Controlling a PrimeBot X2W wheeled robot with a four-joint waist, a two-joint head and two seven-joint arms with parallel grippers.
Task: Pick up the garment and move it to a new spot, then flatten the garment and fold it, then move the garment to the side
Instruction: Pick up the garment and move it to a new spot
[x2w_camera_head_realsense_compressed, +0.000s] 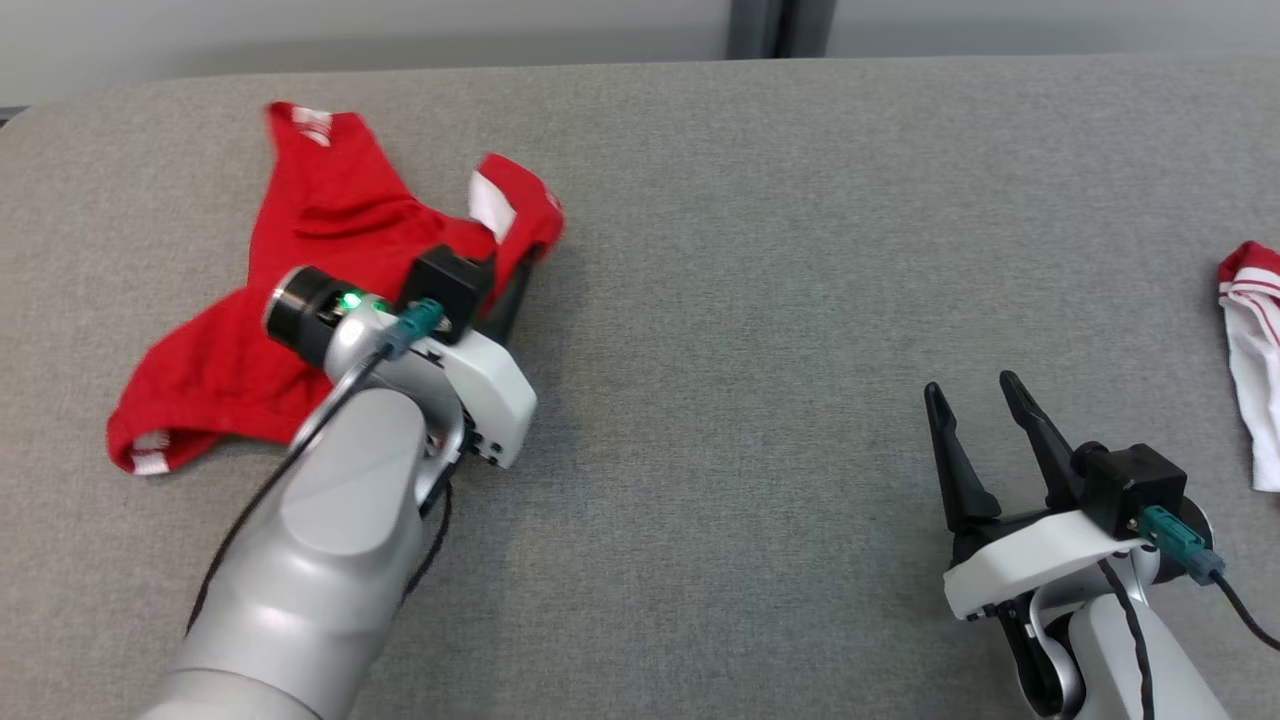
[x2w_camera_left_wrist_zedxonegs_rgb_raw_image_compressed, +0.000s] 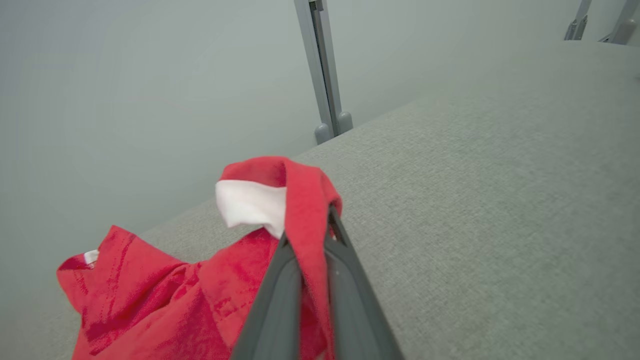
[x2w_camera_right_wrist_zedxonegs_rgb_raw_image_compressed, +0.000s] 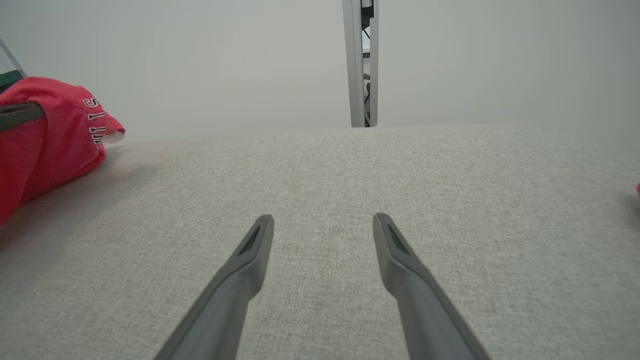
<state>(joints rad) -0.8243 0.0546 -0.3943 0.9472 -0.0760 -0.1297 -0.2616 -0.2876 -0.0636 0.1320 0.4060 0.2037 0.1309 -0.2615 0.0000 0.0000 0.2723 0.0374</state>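
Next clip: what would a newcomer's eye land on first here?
The red garment, crumpled at the far left of the table, with the left tool shut on a fold of it. The right tool sits open above the table at the lower right, and a white cloth with red trim lies at the right edge.

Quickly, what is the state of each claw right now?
Left claw: closed, holding a fold of the red garment.
Right claw: open, holding nothing.

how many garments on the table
2: a red garment at the left, held by the left gripper, and a white red-striped garment at the right edge, partly cut off.
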